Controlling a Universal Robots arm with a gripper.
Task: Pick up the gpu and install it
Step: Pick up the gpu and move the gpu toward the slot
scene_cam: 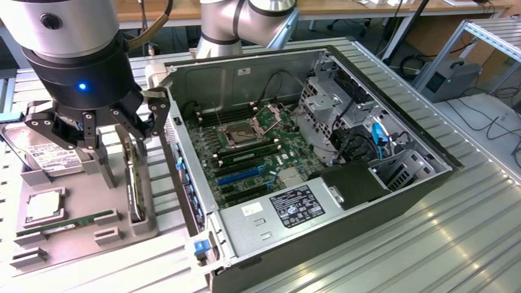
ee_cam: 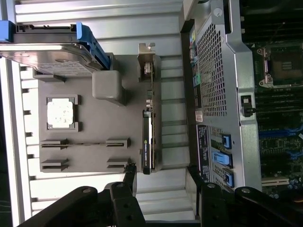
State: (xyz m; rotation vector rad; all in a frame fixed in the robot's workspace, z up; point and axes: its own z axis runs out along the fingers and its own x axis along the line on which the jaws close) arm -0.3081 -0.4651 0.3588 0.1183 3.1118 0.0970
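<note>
So in the exterior view the gripper (scene_cam: 97, 128) is hanging over the far end of the grey parts tray (scene_cam: 122, 235) on the exterior view's left. Its claw is spread wide and there's nothing in it. The gpu (scene_cam: 133, 177) is parked in the tray, standing on its thin edge in the slot along the side closest to the open PC case (scene_cam: 423, 183), just below the claw. Also in the tray are a hard drive (scene_cam: 45, 155) propped at the far end, a CPU (scene_cam: 45, 207) lying flat, and a green memory stick (scene_cam: 65, 223) nearer the camera. The case lies on its side on the exterior view's right with the motherboard (scene_cam: 244, 152) exposed. The power supply (scene_cam: 297, 207) sits at its near end.

The wrist view looks straight down. The gpu (ee_cam: 147, 137) shows edge-on as a slim black strip with its silver bracket (ee_cam: 146, 56) at 1 end. It sits between the tray's grey block (ee_cam: 108, 85) and the case's perforated wall (ee_cam: 215, 85), not touching either. The 2 fingers (ee_cam: 128, 189) stand far apart. The black end of the card sits close to one fingertip, but I can't see contact. The hard drive (ee_cam: 47, 54) in its blue carrier, the CPU (ee_cam: 60, 113) and the memory stick (ee_cam: 85, 143) are all sitting in their spots.
</note>
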